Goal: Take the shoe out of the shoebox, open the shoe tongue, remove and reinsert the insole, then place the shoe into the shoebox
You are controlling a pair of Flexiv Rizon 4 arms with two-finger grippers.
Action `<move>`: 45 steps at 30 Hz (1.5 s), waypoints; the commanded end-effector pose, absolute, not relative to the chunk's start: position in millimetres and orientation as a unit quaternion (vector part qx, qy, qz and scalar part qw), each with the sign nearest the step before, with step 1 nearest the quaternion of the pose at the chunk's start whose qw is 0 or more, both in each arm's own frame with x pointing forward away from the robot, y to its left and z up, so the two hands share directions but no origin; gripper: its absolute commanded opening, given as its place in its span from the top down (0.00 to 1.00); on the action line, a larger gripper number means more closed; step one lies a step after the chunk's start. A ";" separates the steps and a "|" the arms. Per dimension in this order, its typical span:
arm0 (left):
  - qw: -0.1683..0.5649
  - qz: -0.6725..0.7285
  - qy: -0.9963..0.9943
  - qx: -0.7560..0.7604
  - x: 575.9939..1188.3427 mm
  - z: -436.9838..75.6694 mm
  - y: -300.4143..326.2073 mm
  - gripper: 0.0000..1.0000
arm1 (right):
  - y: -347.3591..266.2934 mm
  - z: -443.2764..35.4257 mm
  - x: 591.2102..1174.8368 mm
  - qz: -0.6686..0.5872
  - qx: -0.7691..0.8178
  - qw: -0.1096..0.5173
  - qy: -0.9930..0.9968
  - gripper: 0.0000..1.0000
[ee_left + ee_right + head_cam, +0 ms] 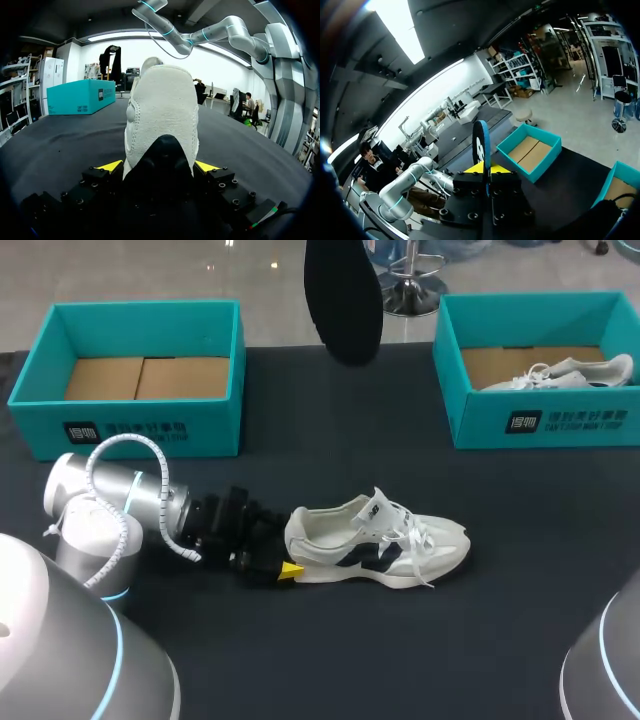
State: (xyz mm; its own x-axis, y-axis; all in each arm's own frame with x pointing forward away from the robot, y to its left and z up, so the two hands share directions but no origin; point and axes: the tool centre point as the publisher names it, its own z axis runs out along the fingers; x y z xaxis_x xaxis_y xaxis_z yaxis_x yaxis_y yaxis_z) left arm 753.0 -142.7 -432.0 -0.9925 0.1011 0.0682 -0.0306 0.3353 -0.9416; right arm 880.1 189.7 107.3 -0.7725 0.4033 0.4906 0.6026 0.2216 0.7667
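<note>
Shoe (pixel 380 545) is sitting on its sole on the table (pixel 330 660), outside both boxes, toe pointing away from the left gripper (pixel 288 558); left gripper is clamping the heel from both sides, fingers spread heel-wide, yellow tips pressing each flank in the left wrist view (pixel 159 167); probably pinning the shoe so it is not sliding or tipping while the other arm is working at the opening.

Insole (pixel 343 300) is out of the shoe, hanging high above and behind it; right gripper (pixel 485 170) is pinching it with fingers nearly closed, the thin insole (pixel 481 145) standing on edge between the tips in the right wrist view; gripping one end is leaving the far end free for feeding in, by my judgement.

Tongue (pixel 378 505) is looking pulled up and laces (pixel 410 530) loose, collar gaping upward, suiting reinsertion; removal is looking done, reinsertion and boxing not yet.

Teal shoebox (pixel 215 425) is sitting behind the shoe on its heel side; second shoebox (pixel 540 420) is sitting behind it on the toe side, holding another white shoe (pixel 570 372).

Risk: insole is looking floppy, possibly buckling at the collar; probably needing its free end going in first, angled.
</note>
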 end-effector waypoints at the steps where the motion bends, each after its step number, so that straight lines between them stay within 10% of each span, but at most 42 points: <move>1: 0.057 0.576 -0.815 -0.021 752.5 -436.0 -143.7 1.00 | 191.0 107.9 881.2 -0.531 -0.325 0.094 -0.776 1.00; 3: 0.057 0.576 -0.815 -0.021 752.5 -436.0 -143.7 1.00 | 191.0 107.9 881.2 -0.531 -0.325 0.094 -0.776 1.00; 4: 0.057 0.576 -0.815 -0.021 752.5 -436.0 -143.7 0.76 | 191.0 107.9 881.2 -0.531 -0.325 0.094 -0.776 1.00; 5: 0.056 0.575 -0.816 -0.023 752.2 -433.8 -143.2 0.02 | 191.0 107.9 881.2 -0.531 -0.325 0.094 -0.776 1.00; 6: 0.054 0.578 -0.814 -0.025 752.3 -431.2 -142.4 0.00 | 191.0 107.9 881.2 -0.531 -0.325 0.094 -0.776 1.00; 21: 0.030 0.551 -0.833 -0.040 754.7 -418.7 -130.9 0.00 | 191.0 107.9 881.2 -0.531 -0.325 0.094 -0.776 1.00; 45: 0.075 0.091 -0.977 -0.178 742.1 -343.1 -54.0 0.00 | 191.0 107.9 881.2 -0.531 -0.325 0.094 -0.776 1.00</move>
State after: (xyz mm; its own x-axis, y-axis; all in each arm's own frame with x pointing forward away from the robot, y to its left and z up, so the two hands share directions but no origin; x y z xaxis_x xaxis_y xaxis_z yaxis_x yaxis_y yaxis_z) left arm 737.9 -58.0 -357.2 -0.9485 0.3158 0.0247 0.2350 0.7536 -0.6139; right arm 880.8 190.1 107.9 -0.7722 0.4034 0.4910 0.6035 0.2236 0.7654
